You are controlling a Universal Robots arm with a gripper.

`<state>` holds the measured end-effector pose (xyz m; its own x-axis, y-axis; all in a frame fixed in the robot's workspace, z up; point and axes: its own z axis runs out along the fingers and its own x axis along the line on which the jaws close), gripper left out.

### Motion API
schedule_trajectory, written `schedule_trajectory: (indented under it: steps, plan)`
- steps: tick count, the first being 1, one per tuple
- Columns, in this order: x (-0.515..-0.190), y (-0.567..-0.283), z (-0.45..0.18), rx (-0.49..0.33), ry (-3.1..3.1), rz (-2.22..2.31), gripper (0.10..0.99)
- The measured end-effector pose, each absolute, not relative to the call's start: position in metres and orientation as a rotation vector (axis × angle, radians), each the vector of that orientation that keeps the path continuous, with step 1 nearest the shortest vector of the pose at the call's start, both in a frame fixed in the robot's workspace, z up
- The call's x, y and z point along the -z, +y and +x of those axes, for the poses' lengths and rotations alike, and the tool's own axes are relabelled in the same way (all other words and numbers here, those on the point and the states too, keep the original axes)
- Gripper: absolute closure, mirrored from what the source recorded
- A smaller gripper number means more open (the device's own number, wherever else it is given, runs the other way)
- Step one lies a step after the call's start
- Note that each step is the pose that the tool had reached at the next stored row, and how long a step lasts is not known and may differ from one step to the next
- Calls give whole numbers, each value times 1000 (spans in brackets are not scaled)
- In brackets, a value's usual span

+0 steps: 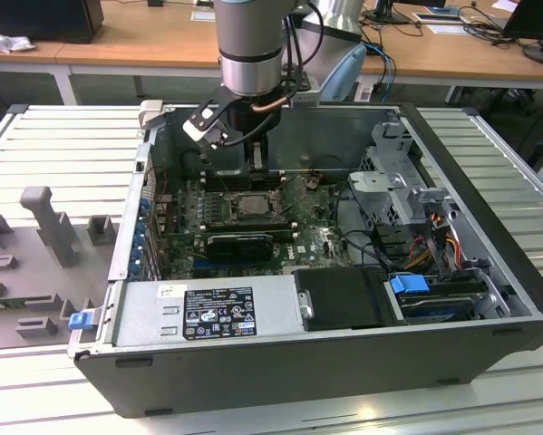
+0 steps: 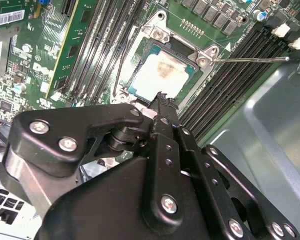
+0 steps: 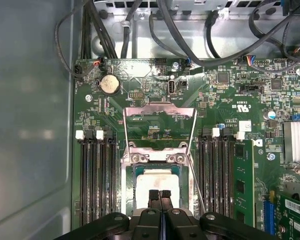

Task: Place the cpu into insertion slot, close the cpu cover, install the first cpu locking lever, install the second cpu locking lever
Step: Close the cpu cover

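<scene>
The cpu (image 3: 157, 186) lies flat in the insertion slot (image 3: 129, 176), its silver-grey top (image 2: 162, 74) stained in the middle. My gripper (image 3: 159, 196) is shut, its two black fingertips (image 2: 162, 100) pressed together with nothing between them, close over the chip's near edge. The cpu cover (image 3: 160, 114) is swung open, a silvery frame standing back from the socket with green board showing through its window. One thin locking lever (image 3: 196, 182) slants up beside the slot, and another wire lever (image 2: 250, 59) sticks out across the memory slots. In the exterior view the gripper (image 1: 256, 166) hangs over the slot (image 1: 246, 205).
Long black memory slots (image 3: 95, 175) flank the socket on both sides. Cables (image 3: 190, 35) run along the board's far edge. The case wall (image 3: 29, 110) stands close on one side. A drive cage (image 1: 398, 181) and power supply (image 1: 208, 313) fill the rest of the case.
</scene>
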<state>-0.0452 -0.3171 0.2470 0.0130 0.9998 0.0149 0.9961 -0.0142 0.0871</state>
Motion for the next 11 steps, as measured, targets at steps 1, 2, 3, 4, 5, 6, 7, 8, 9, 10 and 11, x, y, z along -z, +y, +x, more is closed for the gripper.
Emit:
schedule_trajectory:
  steps: [1, 2, 3, 4, 5, 6, 7, 8, 9, 10, 11]
  plan:
    - [-247, -317, -45, -111, 2169, 2198, 980]
    - [-248, -317, -45, -110, 2169, 2198, 980]
    - [-248, -317, -45, -111, 2169, 2198, 980]
    - [-249, -317, -45, -111, 2169, 2198, 980]
    - [-249, -317, -45, -111, 2169, 2198, 980]
    - [-250, -317, -45, -111, 2169, 2198, 980]
    - [-250, -317, -45, -111, 2169, 2198, 980]
    - [-251, -317, -45, -111, 2169, 2198, 980]
    - [-251, -317, -45, -111, 2169, 2198, 980]
    - [-251, -317, -45, -111, 2169, 2198, 980]
    - [-251, -317, -44, -111, 2169, 2199, 980]
